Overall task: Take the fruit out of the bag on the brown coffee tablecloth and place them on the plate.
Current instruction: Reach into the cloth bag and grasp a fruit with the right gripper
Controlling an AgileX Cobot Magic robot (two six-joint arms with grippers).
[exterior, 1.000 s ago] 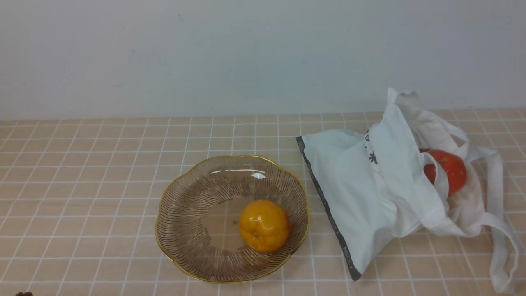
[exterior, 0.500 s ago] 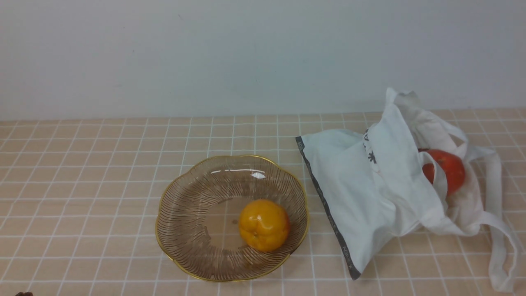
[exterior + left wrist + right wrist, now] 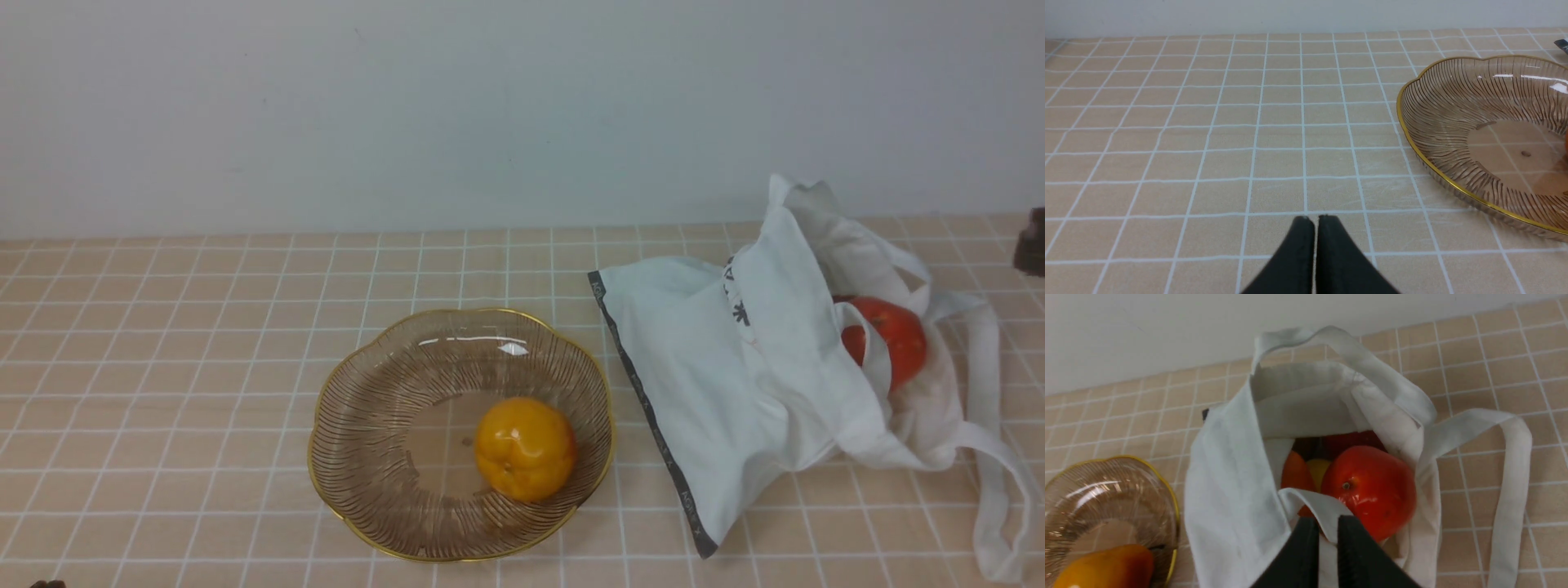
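Note:
The plate [image 3: 326,490] sits on the brown coffee tablecloth [image 3: 163,367] and holds the yellow-orange fruit [image 3: 525,447]. The white bag [image 3: 735,384] lies to its right with its mouth facing right. A red-orange fruit [image 3: 898,339] sits in that mouth. In the right wrist view this fruit [image 3: 1372,490] lies in front of more fruit [image 3: 1295,477] deeper inside. My right gripper [image 3: 1328,523] hovers to the right of the bag mouth, jaws nearly together and empty; only a dark bit of it [image 3: 1030,241] shows at the front view's right edge. My left gripper [image 3: 1314,218] is shut and empty, low over the cloth left of the plate [image 3: 1412,134].
The bag's long white straps [image 3: 992,490] trail over the cloth to the right and front. One strap [image 3: 1314,502] crosses the bag mouth in front of the red-orange fruit. A pale wall runs along the back of the table.
My right gripper has come into the front view at its right edge. The bag and the red-orange fruit have not moved. The plate and the yellow-orange fruit have not moved.

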